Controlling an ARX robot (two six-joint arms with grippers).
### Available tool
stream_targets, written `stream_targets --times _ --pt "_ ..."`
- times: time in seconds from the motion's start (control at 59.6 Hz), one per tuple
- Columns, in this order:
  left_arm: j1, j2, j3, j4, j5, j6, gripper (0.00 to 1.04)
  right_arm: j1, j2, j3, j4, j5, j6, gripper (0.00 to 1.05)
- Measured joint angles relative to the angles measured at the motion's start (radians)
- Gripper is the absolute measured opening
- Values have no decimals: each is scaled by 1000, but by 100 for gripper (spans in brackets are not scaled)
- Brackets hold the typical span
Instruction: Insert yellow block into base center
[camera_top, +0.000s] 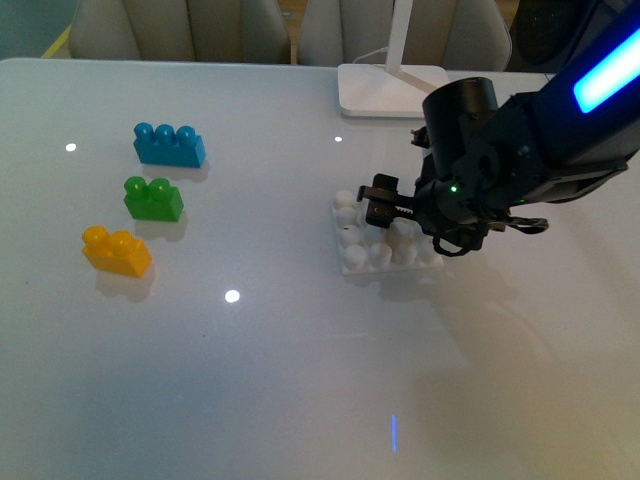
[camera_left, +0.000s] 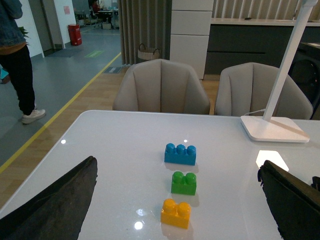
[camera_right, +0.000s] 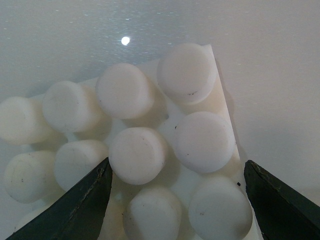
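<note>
The yellow block (camera_top: 116, 250) sits on the white table at the left, nearest me in a row of three bricks; it also shows in the left wrist view (camera_left: 175, 214). The white studded base (camera_top: 362, 243) lies right of centre. My right gripper (camera_top: 400, 215) is down on the base's right part, shut on it; in the right wrist view the base's studs (camera_right: 137, 155) fill the frame between the dark fingers (camera_right: 85, 205). My left gripper (camera_left: 177, 210) is open and empty, out of the front view, its fingers (camera_left: 55, 205) wide apart with the bricks ahead of it.
A green two-stud brick (camera_top: 153, 198) and a blue three-stud brick (camera_top: 169, 144) stand behind the yellow one. A white lamp foot (camera_top: 390, 90) with its stem stands at the table's far edge. Chairs stand behind the table (camera_left: 161, 87).
</note>
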Motion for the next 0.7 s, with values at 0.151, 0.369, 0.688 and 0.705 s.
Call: stream_targets --times 0.151,0.369,0.688,0.705 --pt "0 0 0 0 0 0 97 51 33 76 -42 14 60 78" --pt "0 0 0 0 0 0 97 113 77 183 -103 19 155 78" --pt "0 0 0 0 0 0 97 195 145 350 -200 11 226 79" --pt "0 0 0 0 0 0 97 197 146 353 -201 11 227 79"
